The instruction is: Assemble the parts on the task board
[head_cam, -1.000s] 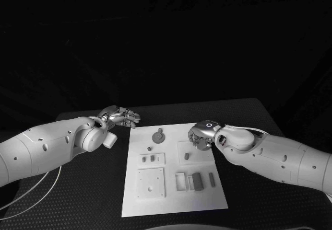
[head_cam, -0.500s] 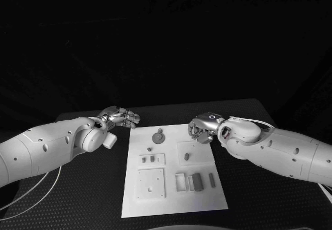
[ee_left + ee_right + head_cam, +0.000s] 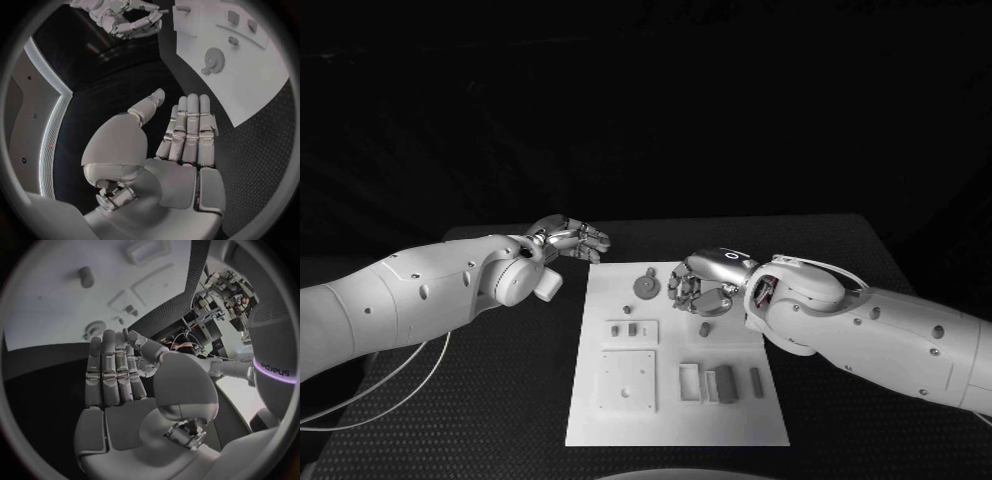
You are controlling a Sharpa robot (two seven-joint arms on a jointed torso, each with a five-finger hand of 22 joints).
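Observation:
The white task board (image 3: 668, 420) lies in the middle of the black table. A round gear (image 3: 648, 287) sits near its far edge, with a small peg (image 3: 705, 328) further in. My right hand (image 3: 701, 283) hovers over the board's far right part, just beside the gear, and holds a small part between thumb and finger. In the right wrist view its fingers (image 3: 109, 372) are stretched out straight, with the gear (image 3: 95, 329) and peg (image 3: 86, 276) beyond them. My left hand (image 3: 571, 238) hangs off the board's far left corner, its fingers (image 3: 190, 132) straight and empty; the gear (image 3: 214, 61) lies ahead.
Two small parts (image 3: 623, 329) stand on a wide rectangular plate at the board's left. Nearer me lie a square plate (image 3: 627, 380) and several upright rectangular parts (image 3: 720, 383). Cables (image 3: 387, 385) trail under my left arm. Black table surrounds the board.
The camera has shifted, so the board sits further right. Relative to the board, my right hand has moved left, closer to the gear. The left hand has kept its place.

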